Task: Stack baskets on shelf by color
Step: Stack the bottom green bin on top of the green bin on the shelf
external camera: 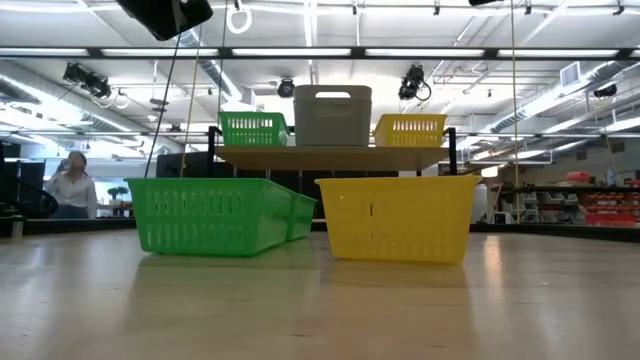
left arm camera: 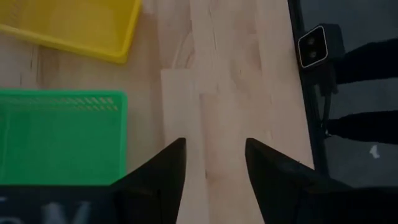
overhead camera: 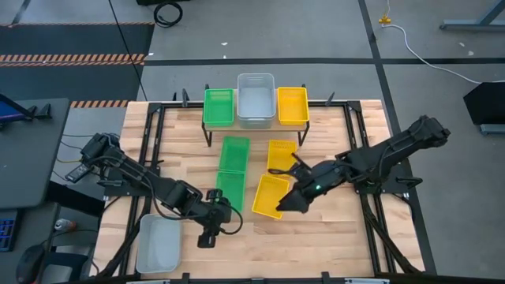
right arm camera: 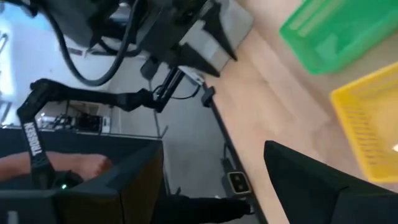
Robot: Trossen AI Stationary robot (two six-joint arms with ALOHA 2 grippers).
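On the shelf [overhead camera: 254, 125] stand a green basket [overhead camera: 219, 106], a pale grey basket [overhead camera: 256, 99] and a yellow basket [overhead camera: 292, 104], side by side. Two green baskets [overhead camera: 233, 154] [overhead camera: 230, 189] rest end to end on the table, with two yellow baskets [overhead camera: 281, 155] [overhead camera: 270, 196] beside them. My left gripper [overhead camera: 205, 239] hangs open over bare wood just near of the nearer green basket [left arm camera: 62, 137]. My right gripper [overhead camera: 286, 205] is open above the right rim of the nearer yellow basket [right arm camera: 367, 124], with nothing between its fingers.
Another pale grey basket [overhead camera: 158, 243] sits at the table's near left corner. Bare wood lies across the near half of the table [overhead camera: 316, 244]. A small camera block [left arm camera: 318, 45] stands at the table's edge. A person [external camera: 68, 180] sits in the room beyond.
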